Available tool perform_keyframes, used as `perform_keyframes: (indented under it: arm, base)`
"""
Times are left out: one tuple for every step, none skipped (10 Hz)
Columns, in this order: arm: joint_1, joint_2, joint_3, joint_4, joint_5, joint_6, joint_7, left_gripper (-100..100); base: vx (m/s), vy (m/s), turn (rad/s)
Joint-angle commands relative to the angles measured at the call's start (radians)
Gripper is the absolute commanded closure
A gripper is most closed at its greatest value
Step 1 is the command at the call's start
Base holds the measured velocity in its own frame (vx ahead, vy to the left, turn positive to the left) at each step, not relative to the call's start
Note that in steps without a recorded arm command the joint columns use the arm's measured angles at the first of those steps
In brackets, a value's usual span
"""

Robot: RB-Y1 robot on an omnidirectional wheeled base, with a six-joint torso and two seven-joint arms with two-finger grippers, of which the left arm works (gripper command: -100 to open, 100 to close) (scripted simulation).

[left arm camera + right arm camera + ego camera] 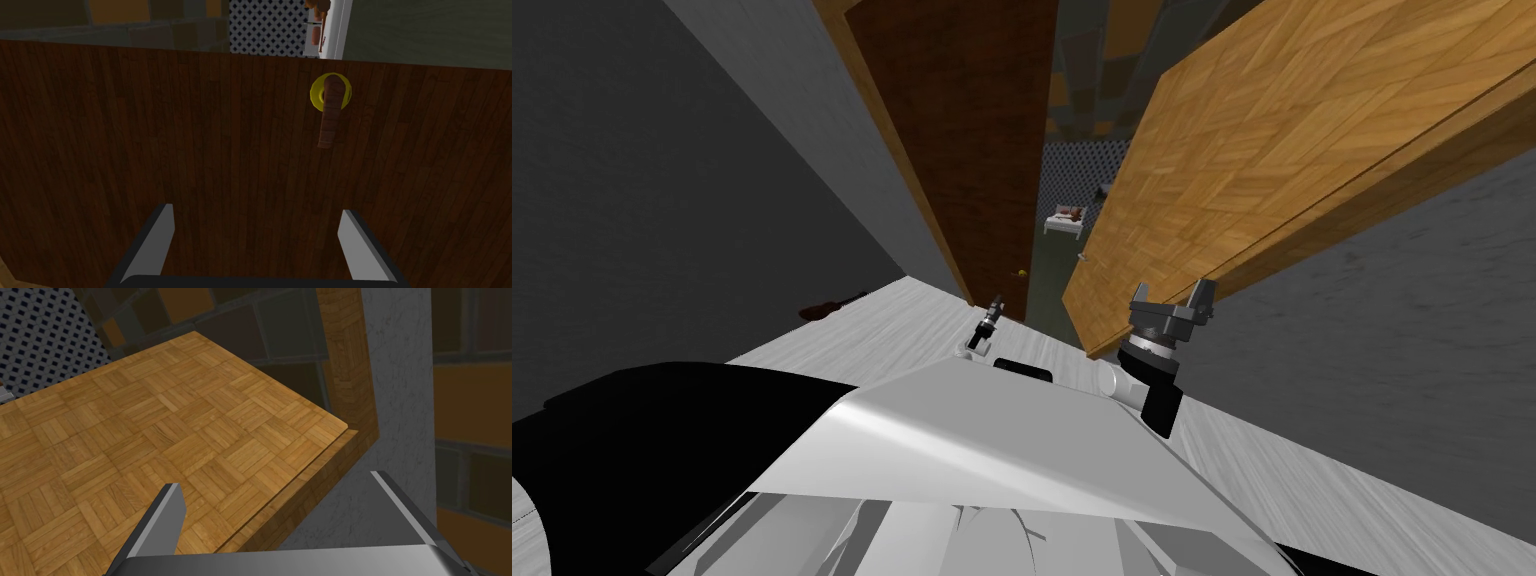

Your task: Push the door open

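Head view: doorway straight ahead, two wooden panels with a narrow gap between them. The dark wood door [962, 130] stood on the left of the gap and the light parquet door [1292, 140] on the right, angled away from it. A white bed [1065, 222] showed through the gap in the room beyond.

The left gripper [998, 302] sat low, just in front of the dark door's bottom edge. In the left wrist view it faced that door square on, fingers [162, 240] spread and holding nothing. The brown lever handle [327, 122] on its yellow rosette [318, 92] was off to one side, apart from the fingers.

The right gripper [1173, 290] was raised at the parquet door's near corner. In the right wrist view its fingers [165, 523] were apart and empty, one over the parquet face, the other over the grey wall [395, 388] beside the door frame [350, 363]. I couldn't tell whether either gripper touched a door.
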Motion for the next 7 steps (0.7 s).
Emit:
perform_keyframes:
  arm:
    - [-0.016, 0.0, -0.005, 0.036, -0.003, 0.0, 0.005, -100]
    - [-0.027, 0.0, -0.008, 0.061, -0.005, -0.003, 0.009, -100]
    - [-0.037, 0.001, -0.011, 0.085, -0.006, -0.006, 0.012, -100]
    - [-0.055, 0.001, -0.015, 0.129, -0.009, -0.011, 0.018, -100]
    - [-0.064, 0.001, -0.018, 0.151, -0.01, -0.014, 0.021, -100]
    - [-0.073, 0.002, -0.02, 0.173, -0.011, -0.016, 0.024, -100]
    - [-0.08, 0.002, -0.022, 0.191, -0.013, -0.018, 0.026, -100]
  base:
    - [0.106, 0.058, 0.003]
    - [0.111, 0.054, 0.002]
    - [0.117, 0.038, 0.003]
    - [0.146, 0.027, 0.007]
    - [0.142, 0.018, 0.004]
    - [0.108, 0.015, 0.003]
    - [0.081, 0.027, 0.004]
